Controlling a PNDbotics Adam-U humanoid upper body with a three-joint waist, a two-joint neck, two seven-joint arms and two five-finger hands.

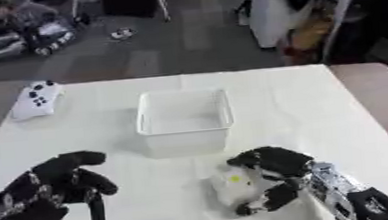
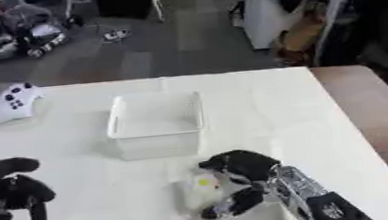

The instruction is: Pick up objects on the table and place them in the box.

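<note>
A white open box (image 1: 185,119) stands in the middle of the white table (image 1: 320,106); I see nothing inside it. Just in front of it lies a pale, whitish object with a yellow spot (image 1: 232,186). My right hand (image 1: 278,174) comes in from the lower right, its fingers and thumb curled round that object, which rests on the table. My left hand (image 1: 59,186) hovers at the lower left, fingers loosely curled and holding nothing. A white game controller (image 1: 37,99) lies at the far left of the table.
Brown wooden surface (image 1: 380,90) shows beyond the white cover on the right and far left. Past the far table edge lies grey floor with a white bag (image 1: 270,15), shelving and clutter.
</note>
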